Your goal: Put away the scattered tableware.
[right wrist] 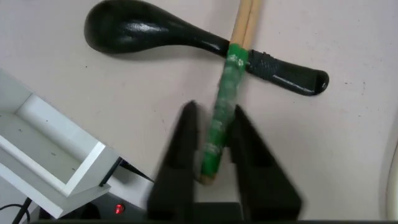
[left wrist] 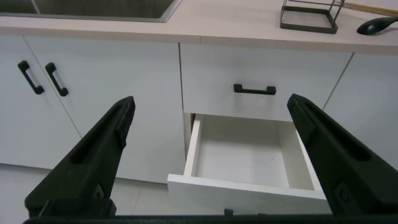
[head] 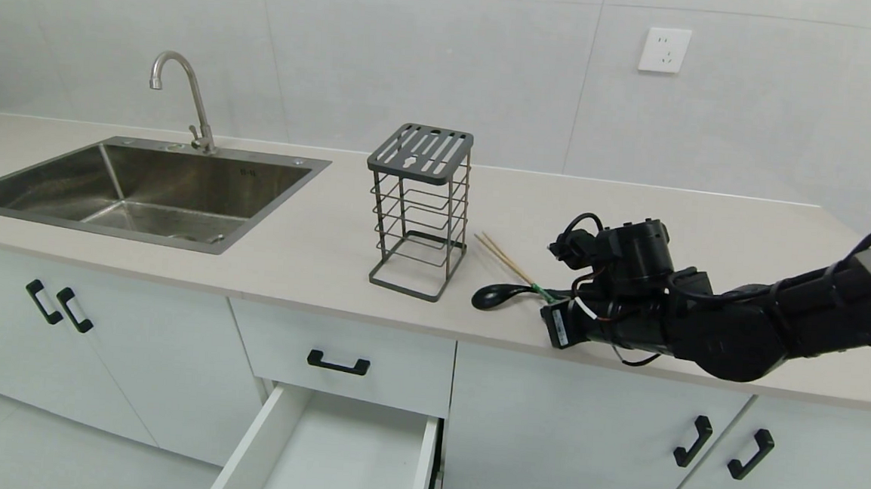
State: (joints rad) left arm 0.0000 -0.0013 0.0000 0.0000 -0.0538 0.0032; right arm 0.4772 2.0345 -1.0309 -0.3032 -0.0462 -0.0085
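The step in hand is picking up the chopsticks (right wrist: 240,28). They lie on the counter (head: 314,245) just to the right of the rack (head: 420,213), with their thin ends pointing at it. They cross over the handle of the black spoon (right wrist: 143,31), which lies in front of them, also just to the right of the rack. The right gripper (right wrist: 214,134) is at the green end of the chopsticks, the end far from the rack. Its two fingers sit close on both sides of that end and look to be pinching it. The chopsticks are still flat on the counter, not lifted yet. The left gripper (left wrist: 211,102) is raised, above counter level, in front of the open drawer (left wrist: 242,186). Its fingers are spread wide and hold nothing. Next, I think the right gripper should hold both sticks tight and lift them straight up so they do not drag the spoon. Then they can go into the rack or the drawer. I cannot tell which one is meant. The spoon is still left to do.
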